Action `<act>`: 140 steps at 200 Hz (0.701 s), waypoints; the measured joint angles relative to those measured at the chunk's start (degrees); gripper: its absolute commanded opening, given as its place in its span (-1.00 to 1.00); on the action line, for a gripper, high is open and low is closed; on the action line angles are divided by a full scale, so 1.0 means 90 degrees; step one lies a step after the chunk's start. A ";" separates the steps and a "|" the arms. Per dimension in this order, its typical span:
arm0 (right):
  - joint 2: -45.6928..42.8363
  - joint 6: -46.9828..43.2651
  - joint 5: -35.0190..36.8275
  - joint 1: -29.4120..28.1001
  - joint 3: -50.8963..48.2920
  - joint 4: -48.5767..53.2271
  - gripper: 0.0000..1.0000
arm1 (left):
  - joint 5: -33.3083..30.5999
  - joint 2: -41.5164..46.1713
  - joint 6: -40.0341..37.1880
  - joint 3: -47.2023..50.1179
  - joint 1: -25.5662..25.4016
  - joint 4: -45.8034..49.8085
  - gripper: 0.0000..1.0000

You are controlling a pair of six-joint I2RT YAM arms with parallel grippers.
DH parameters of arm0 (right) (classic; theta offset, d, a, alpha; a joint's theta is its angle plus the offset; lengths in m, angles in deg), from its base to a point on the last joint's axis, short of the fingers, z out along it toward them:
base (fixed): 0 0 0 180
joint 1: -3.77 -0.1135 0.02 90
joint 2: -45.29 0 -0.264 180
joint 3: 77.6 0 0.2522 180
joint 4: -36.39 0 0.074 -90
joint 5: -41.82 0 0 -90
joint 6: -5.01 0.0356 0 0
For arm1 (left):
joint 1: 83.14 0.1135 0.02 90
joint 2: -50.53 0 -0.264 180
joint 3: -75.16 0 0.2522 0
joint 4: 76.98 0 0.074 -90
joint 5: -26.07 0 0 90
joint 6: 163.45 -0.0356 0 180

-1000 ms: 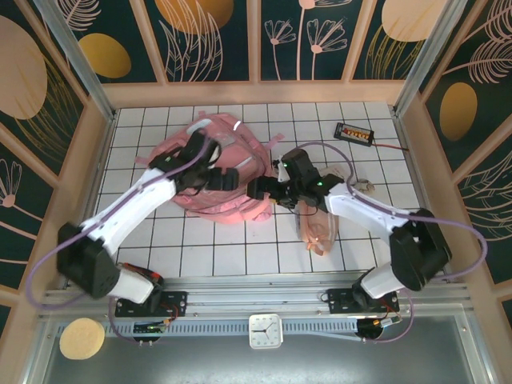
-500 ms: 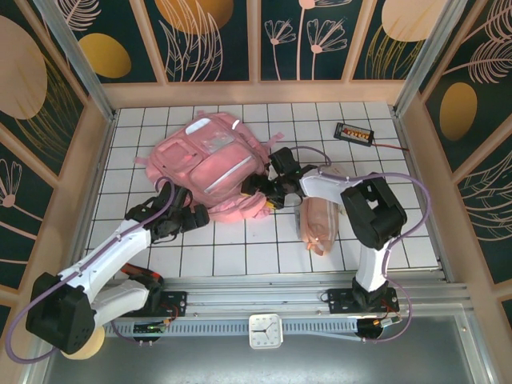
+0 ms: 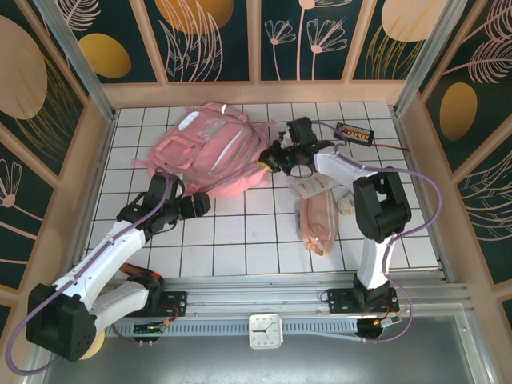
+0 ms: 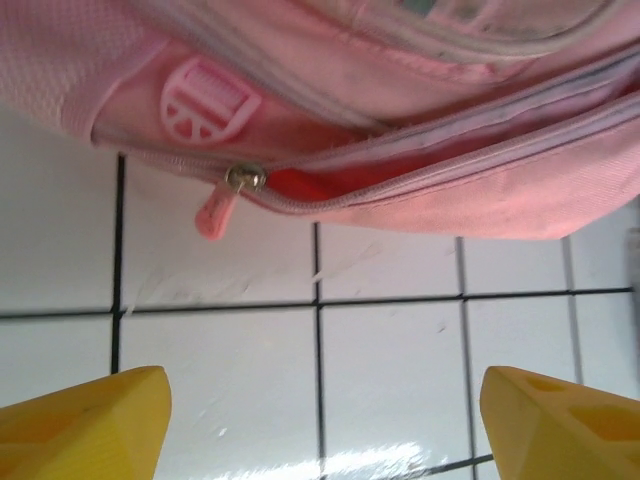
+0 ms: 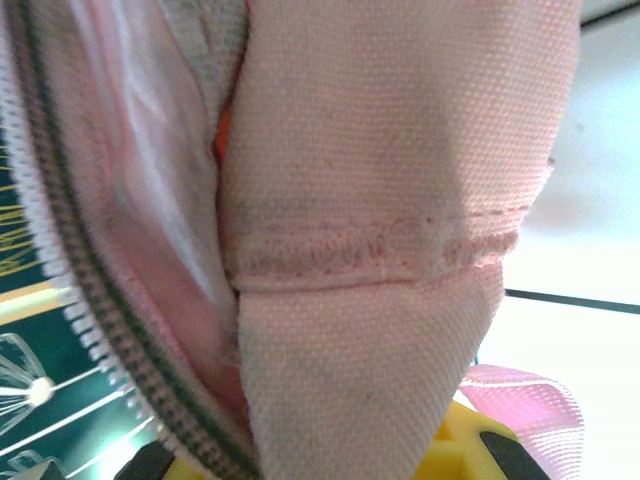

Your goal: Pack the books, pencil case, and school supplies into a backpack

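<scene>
The pink backpack point(image 3: 210, 146) lies at the back middle of the tiled table, its right edge pulled up. My right gripper point(image 3: 273, 158) is shut on that edge; in the right wrist view pink backpack fabric point(image 5: 400, 200) runs down between the jaws, beside the zipper teeth point(image 5: 90, 300). My left gripper point(image 3: 201, 206) is open just in front of the backpack, over bare tile. Its yellow fingertips point(image 4: 90, 420) stand wide below the zipper pull point(image 4: 245, 178) of a partly open zip. The pale-pink pencil case point(image 3: 320, 222) lies to the right, with the school supplies packet point(image 3: 314, 186) behind it. The books are hidden.
A small black device with orange dots point(image 3: 354, 133) and its wire sit at the back right. Wooden walls point(image 3: 416, 160) ring the table. White tiles point(image 3: 240, 240) lie open in front of the backpack.
The right gripper moved toward the back of the table and shut on the backpack's right edge. The left arm came off the backpack to the tiles in front and its jaws narrowed a little.
</scene>
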 measured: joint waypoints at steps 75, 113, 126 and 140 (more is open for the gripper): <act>-0.0005 0.0282 -0.0374 0.0170 0.0811 0.0561 -1.00 | 0.0877 -0.0678 -0.0619 0.0080 0.0425 -0.1027 0.18; -0.0005 0.0291 -0.0381 0.0170 0.1124 0.0784 -1.00 | 0.0695 -0.1297 -0.0991 0.0002 0.0512 -0.1027 0.17; -0.0005 0.0294 -0.0398 0.0170 0.1183 0.0811 -1.00 | 0.0658 -0.1506 -0.1110 -0.0092 0.0617 -0.1030 0.17; -0.0005 0.0318 -0.0398 0.0170 0.1190 0.0828 -1.00 | 0.0631 -0.1668 -0.1239 -0.0168 0.0714 -0.1030 0.17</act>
